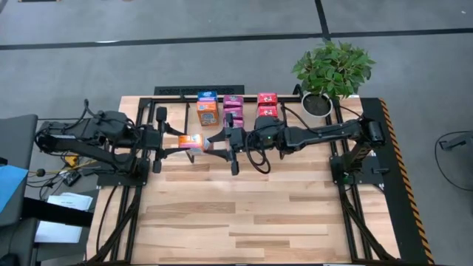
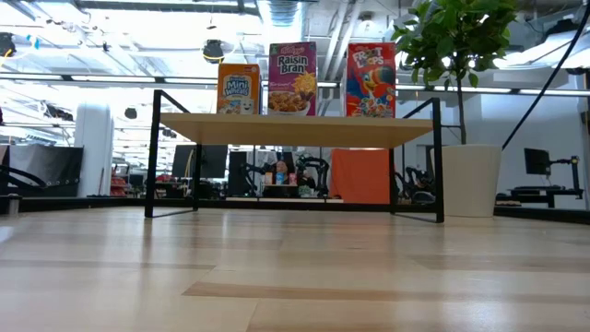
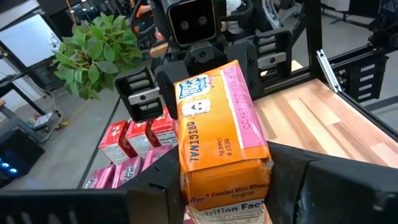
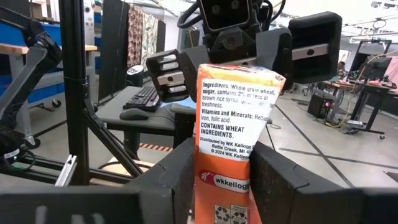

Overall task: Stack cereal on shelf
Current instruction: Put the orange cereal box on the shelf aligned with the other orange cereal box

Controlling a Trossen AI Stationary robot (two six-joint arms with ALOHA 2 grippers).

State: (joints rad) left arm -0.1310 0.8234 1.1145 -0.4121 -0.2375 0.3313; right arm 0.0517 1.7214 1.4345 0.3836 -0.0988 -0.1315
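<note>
Glossy orange cardboard Mini-Wheats box (image 3: 217,143) sits clamped between left gripper (image 1: 171,140) and right gripper (image 1: 222,139), near the shelf's (image 1: 244,91) front edge

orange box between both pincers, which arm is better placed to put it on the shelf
Probably left: the orange box sits nearer the left pincer, and the orange stack is at the shelf's left end. The right pincer reaches it too.

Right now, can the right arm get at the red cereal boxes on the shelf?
Probably not yet: the right gripper is shut on the orange box, shared with the left gripper. The red boxes lie close beside its arm, with the front one under it.
</note>
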